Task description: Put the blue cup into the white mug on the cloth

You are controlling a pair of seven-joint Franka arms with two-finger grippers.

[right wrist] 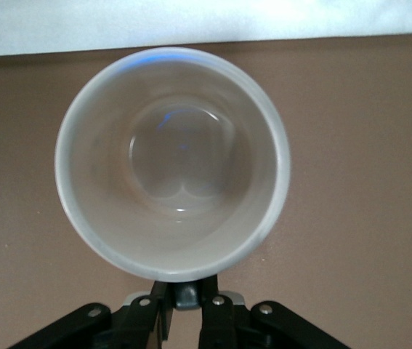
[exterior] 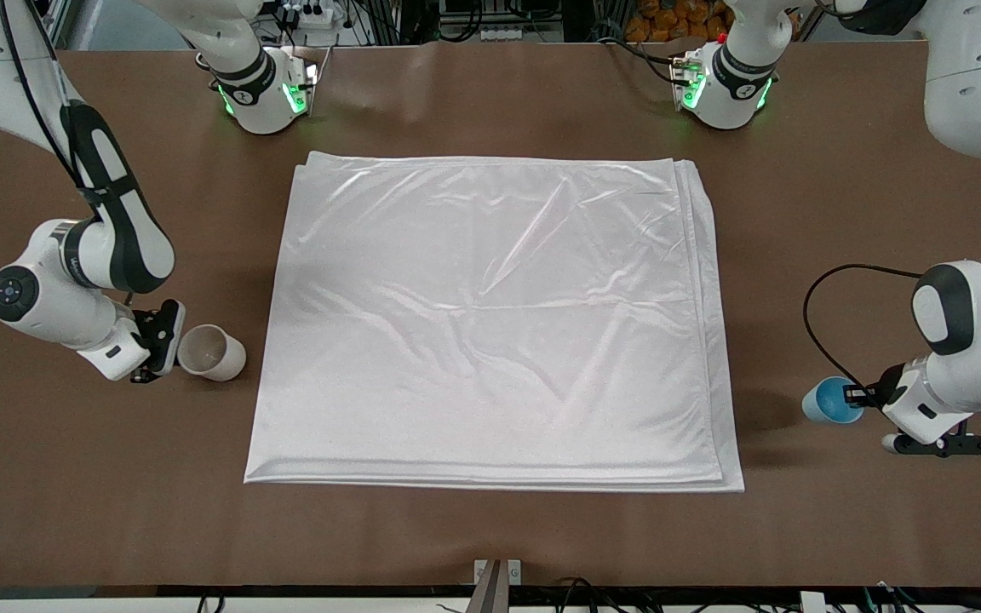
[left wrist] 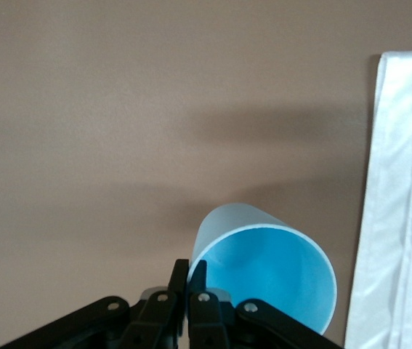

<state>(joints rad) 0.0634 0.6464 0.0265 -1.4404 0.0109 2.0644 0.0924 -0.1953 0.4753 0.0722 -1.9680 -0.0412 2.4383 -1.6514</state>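
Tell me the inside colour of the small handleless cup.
Bright blue inside the small tapered handleless cup, best seen in the left wrist view.

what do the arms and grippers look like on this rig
Both arms are glossy white with rounded joints and black bands. The bases glow green. The left gripper and right gripper have black fingers on white hand bodies. A thin black cable loops out beside the left arm's wrist.

Your brown bench (exterior: pixel 490 536) carries the folded white cloth (exterior: pixel 490 323) at its middle. The white mug (exterior: pixel 211 352) is off the cloth toward the right arm's end, the blue cup (exterior: pixel 829 400) toward the left arm's.
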